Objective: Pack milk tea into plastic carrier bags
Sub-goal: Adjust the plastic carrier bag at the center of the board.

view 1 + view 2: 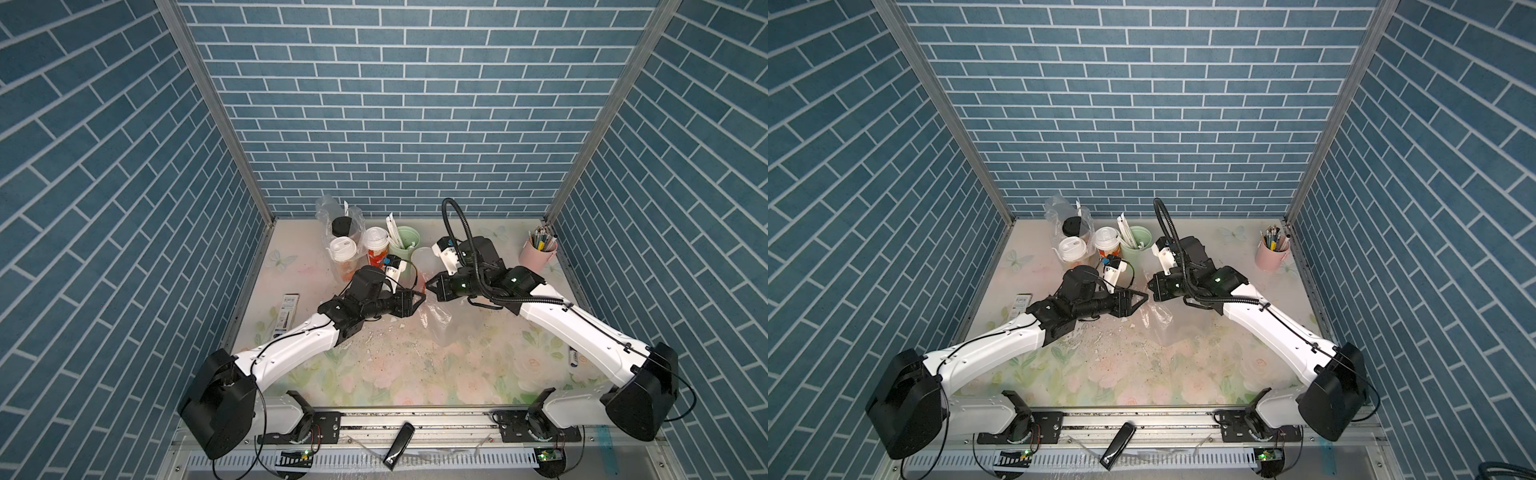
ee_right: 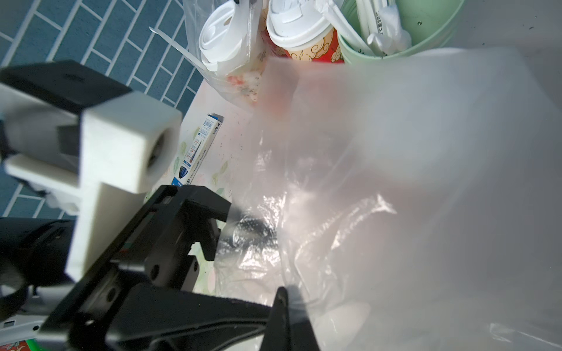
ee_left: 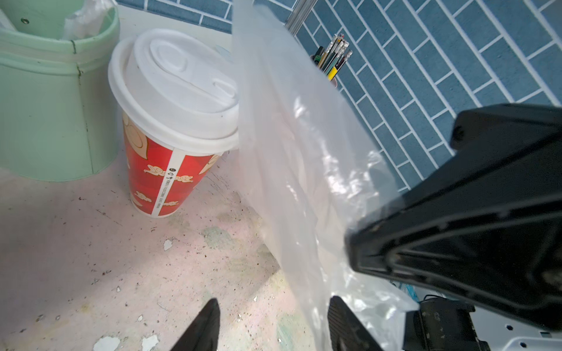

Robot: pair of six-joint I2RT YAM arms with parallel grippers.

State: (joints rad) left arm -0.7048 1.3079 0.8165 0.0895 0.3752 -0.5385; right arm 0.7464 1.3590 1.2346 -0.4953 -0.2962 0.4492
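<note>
clear plastic bag, back left: black-lidded cup and white-lidded cup inside, done. second bag, mid-table, empty by my reading: right gripper clamped on its film, left gripper parted astride it. red cup unpacked nearby; fourth cup in view.

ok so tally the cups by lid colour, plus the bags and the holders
white-lid cups: 3
black-lid cup: 1
plastic carrier bags: 2
mint-green straw holder: 1
pink pen cup: 1
total: 8
</note>
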